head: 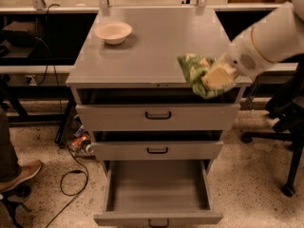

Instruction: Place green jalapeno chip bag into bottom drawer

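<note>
Grey cabinet [156,51], three drawers [156,150]; one bowl [113,32]; one tool [219,76] front-right, tight on one green jalapeno chip bag [192,70].

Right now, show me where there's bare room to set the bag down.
The bottom drawer is pulled open, its floor bare from wall to wall. The cabinet top is bare between the bowl at back left and the claw at the front right edge. It is crowded only there, where the claw grips the bag.
</note>
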`<state>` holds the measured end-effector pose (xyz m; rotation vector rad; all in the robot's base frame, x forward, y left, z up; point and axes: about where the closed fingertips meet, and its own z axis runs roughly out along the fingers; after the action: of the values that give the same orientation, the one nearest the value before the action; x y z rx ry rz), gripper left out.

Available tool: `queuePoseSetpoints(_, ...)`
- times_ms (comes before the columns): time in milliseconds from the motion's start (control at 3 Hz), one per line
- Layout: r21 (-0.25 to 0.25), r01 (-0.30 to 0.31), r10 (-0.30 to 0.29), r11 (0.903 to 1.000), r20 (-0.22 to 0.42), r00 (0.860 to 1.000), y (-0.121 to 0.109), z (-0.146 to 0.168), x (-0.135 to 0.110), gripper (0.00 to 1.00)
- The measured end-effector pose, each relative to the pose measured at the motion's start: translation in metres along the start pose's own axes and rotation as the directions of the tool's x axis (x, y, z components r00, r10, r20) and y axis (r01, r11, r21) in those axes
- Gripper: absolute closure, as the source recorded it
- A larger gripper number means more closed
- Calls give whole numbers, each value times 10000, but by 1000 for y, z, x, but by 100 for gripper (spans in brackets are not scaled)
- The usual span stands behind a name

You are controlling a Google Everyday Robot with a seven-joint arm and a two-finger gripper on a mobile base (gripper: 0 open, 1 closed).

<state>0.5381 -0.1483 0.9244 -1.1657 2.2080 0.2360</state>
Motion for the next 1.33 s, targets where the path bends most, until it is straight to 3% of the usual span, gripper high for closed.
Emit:
queuePoseSetpoints(333,-1735,142,-390,9847,-1404,9893,56,19,63,100)
queuePoseSetpoints(1000,-1966,75,-409,9805,-1662,9852,64,26,72,100)
queuePoseSetpoints(1333,-2230,-165,-294,9747,-2011,9791,74,55,91,100)
